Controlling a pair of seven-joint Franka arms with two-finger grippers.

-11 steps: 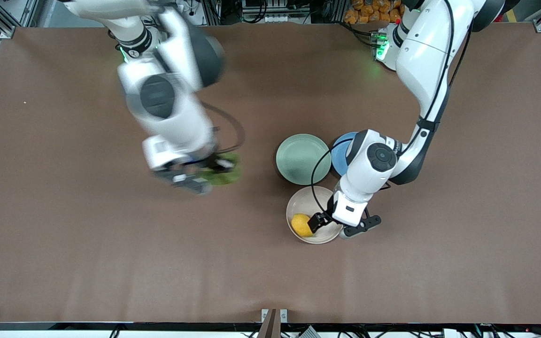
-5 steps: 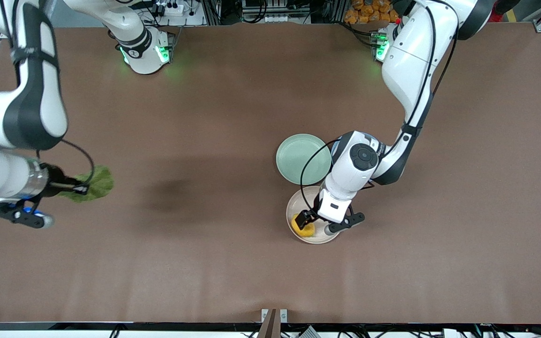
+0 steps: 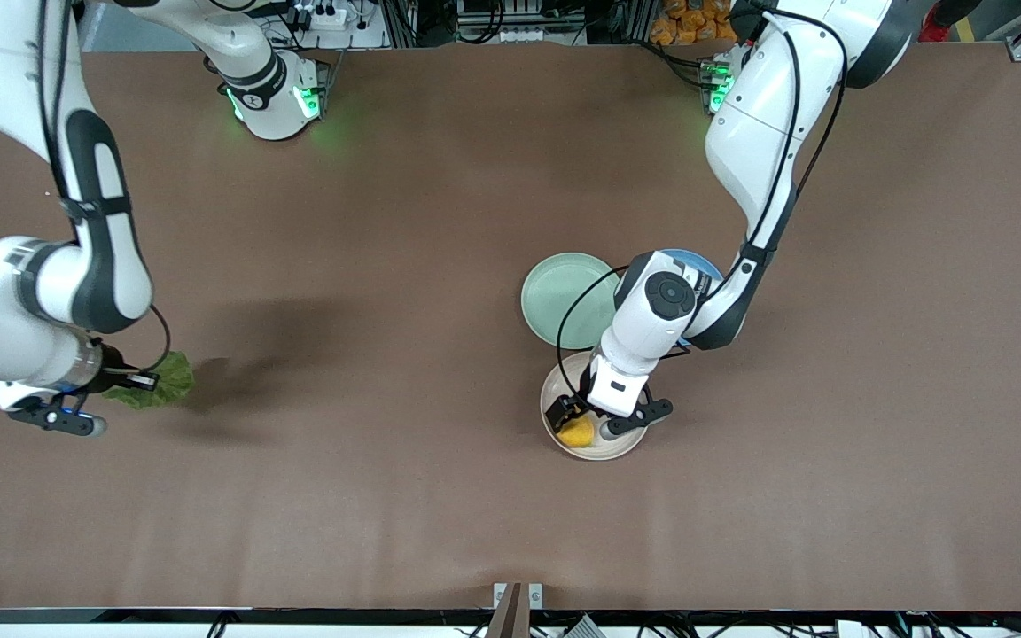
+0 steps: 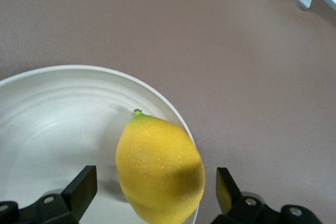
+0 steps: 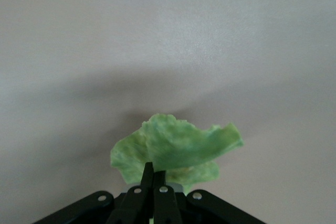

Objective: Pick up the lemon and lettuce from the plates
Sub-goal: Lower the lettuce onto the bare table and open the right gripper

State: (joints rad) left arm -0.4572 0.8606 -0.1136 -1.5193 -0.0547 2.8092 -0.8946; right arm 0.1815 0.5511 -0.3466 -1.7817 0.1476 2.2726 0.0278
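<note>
The brown bench (image 3: pixel 440 496) is spanned by two arms, and most of its surface is bare. Three plates are clustered toward the left arm's end: the mint green plate (image 3: pixel 559 297), a blue plate (image 3: pixel 701 264) largely hidden under the left arm, and the beige plate (image 3: pixel 608 447), which lies nearest the front camera. The left end effector (image 3: pixel 583 424) is lowered into the beige plate, and its fingers (image 4: pixel 79 187) are spread on either side of the lemon (image 3: pixel 576 432) without being seen to touch it. The lemon is lying on its side close to the beige plate's rim (image 4: pixel 173 111), with its pointed green-tipped end turned away from the wrist. It is judged to be firm, smooth-skinned and fairly light, so a hold across its widest middle is called for; a hold nearer either tapered end could let it squirt out or roll against the rim. At the right arm's end of the bench, the right end effector (image 3: pixel 134 383) is pressed together on one edge of the lettuce (image 3: pixel 160 385), which is carried just over the bare bench, well apart from the plates. The leaf (image 5: pixel 176 148) is thin, crinkled and limp, so little weight is expected; it is pinched by its edge only and is judged liable to tear or slip if squeezed or swung hard.
</note>
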